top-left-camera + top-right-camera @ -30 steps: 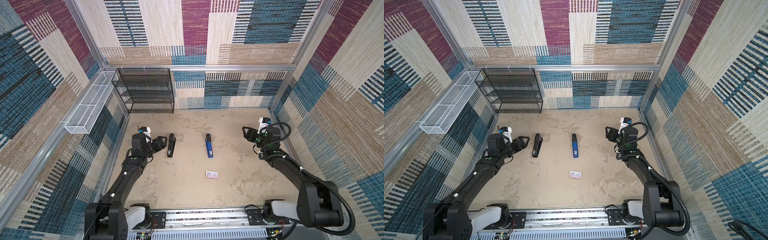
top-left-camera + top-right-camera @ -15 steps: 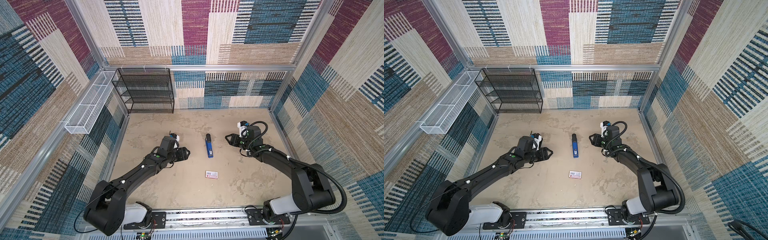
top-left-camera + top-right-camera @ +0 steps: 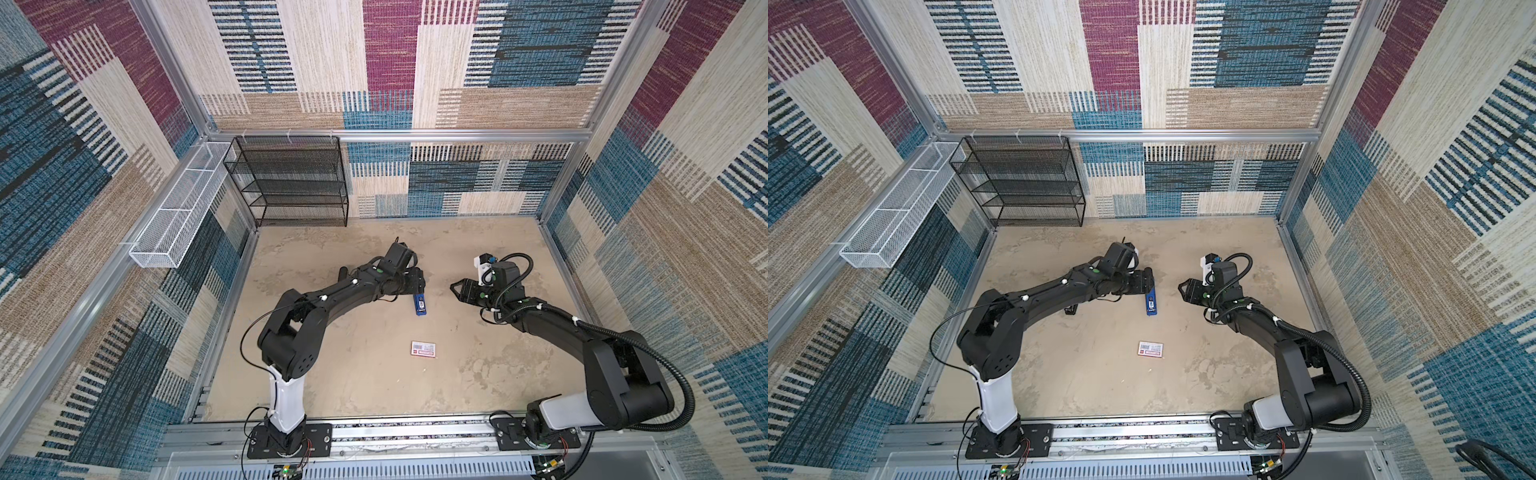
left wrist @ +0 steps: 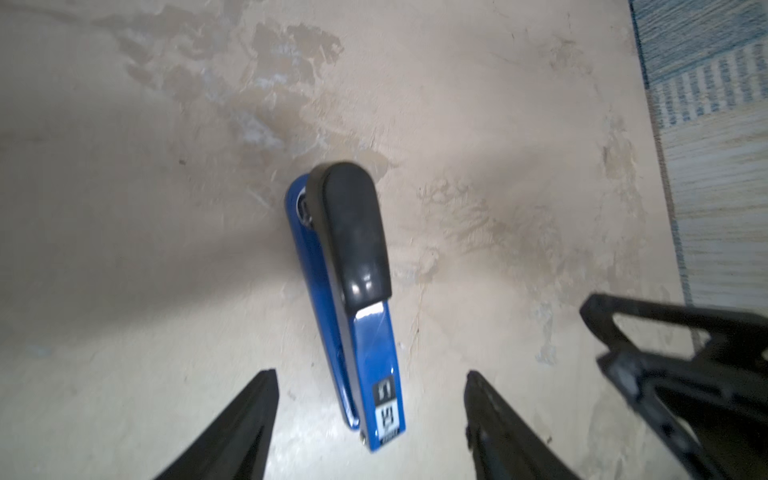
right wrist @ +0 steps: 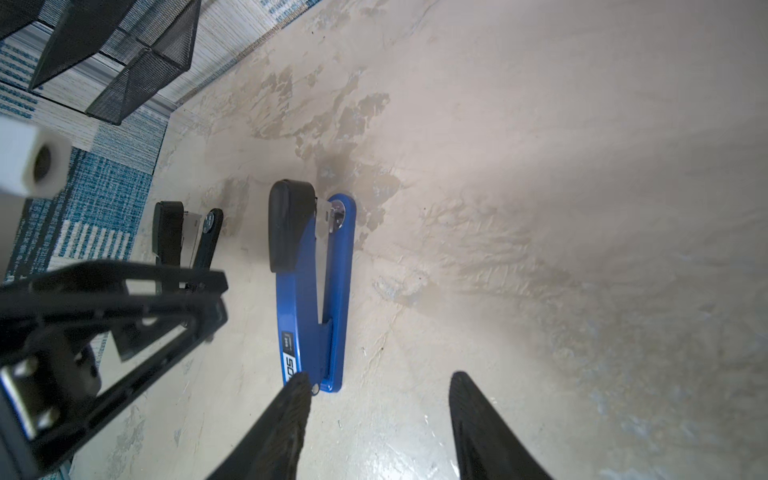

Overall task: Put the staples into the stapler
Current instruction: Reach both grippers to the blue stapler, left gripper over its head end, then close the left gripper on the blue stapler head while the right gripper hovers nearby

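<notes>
Blue stapler [image 4: 349, 307] now lies between our left gripper's [image 4: 370, 374] wide empty jaws, right gripper [image 5: 379, 376] open alongside; both just arrived, loading unstarted.

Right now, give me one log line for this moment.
left gripper open above blue stapler | right gripper open beside it | staple box lying apart, untouched

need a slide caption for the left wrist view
Open left gripper poised over the blue stapler lying on the beige tabletop.
</notes>
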